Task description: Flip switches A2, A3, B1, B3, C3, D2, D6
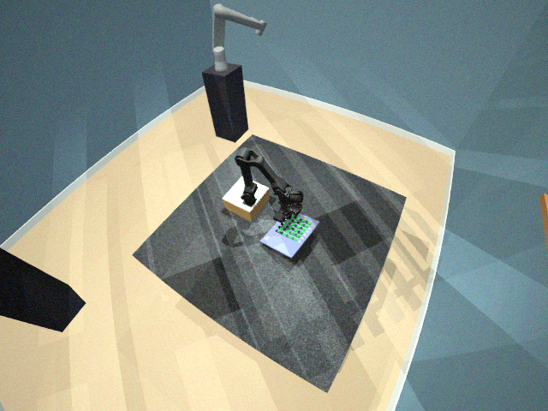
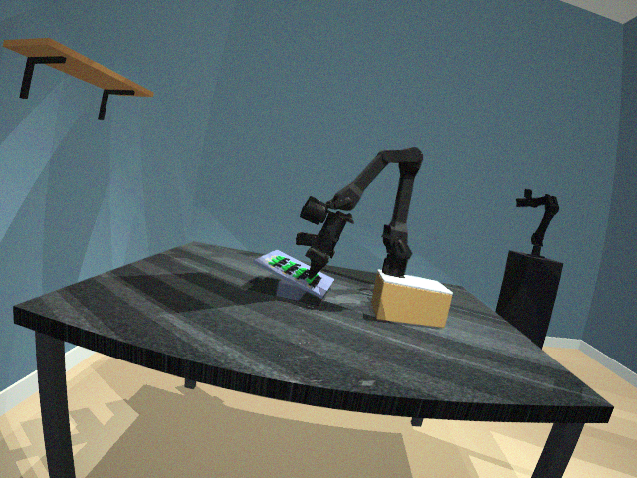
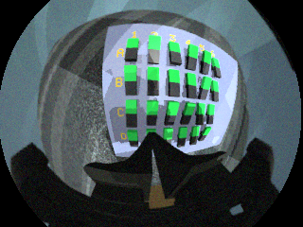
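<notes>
Wrist view gives me the best look at the switch panel [image 1: 277,244] [image 2: 324,284] [image 3: 110,95], a pale lilac board with four lettered rows of green-and-black switches. It sits tilted on its support on the dark table [image 1: 282,309] [image 2: 334,350] [image 3: 87,118], its lower edge toward the arm [image 1: 265,169] [image 2: 406,190]. The hand [image 1: 286,219] [image 2: 312,273] [image 3: 151,134] is shut narrow with nothing in it, pointing down at the near row, D. From here its tip covers most of switch D2 [image 3: 151,130], leaving just a sliver of green showing; whether they actually touch, I honestly can't tell.

Behind the panel, on the arm's side, a wooden block with a white top [image 1: 236,212] [image 2: 411,306] stands on the table and carries the arm's base. Well apart from all this, another arm [image 1: 218,31] [image 2: 544,221] stands on a tall dark pedestal [image 1: 228,104] [image 2: 530,288] beyond the table. Up on the blue wall there's a wooden shelf [image 2: 82,64] on black brackets.
</notes>
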Robot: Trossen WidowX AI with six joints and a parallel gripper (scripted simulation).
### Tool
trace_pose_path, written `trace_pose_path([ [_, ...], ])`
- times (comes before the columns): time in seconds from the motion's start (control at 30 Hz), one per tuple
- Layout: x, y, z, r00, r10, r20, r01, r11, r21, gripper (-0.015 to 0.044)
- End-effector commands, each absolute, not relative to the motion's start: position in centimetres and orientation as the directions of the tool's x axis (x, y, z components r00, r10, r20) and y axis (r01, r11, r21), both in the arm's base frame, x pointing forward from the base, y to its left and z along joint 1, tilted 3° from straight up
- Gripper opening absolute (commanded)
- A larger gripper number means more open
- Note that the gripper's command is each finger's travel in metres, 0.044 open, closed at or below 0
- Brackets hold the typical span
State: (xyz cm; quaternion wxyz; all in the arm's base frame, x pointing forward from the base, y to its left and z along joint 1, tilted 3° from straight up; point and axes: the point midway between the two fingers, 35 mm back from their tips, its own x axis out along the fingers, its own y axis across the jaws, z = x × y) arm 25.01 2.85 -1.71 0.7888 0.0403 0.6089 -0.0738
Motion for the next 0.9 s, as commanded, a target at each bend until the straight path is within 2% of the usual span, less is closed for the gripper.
trace_pose_path([
  [0.0, 25.0, 2.9, -1.9, 0.244, -0.065, -0.968, 0.161, 0.987, -0.026, 0.0],
  [0.27, 25.0, 2.9, -1.7, 0.247, -0.067, -0.967, 0.165, 0.986, -0.027, 0.0],
  [0.47, 23.5, 3.3, 3.7, 0.265, -0.068, -0.962, 0.162, 0.987, -0.025, 0.0],
  [0.67, 23.2, 3.2, 4.4, 0.267, -0.068, -0.961, 0.161, 0.987, -0.025, 0.0],
  [0.87, 23.0, -1.6, 4.5, 0.258, -0.071, -0.963, 0.161, 0.986, -0.029, 0.0],
])
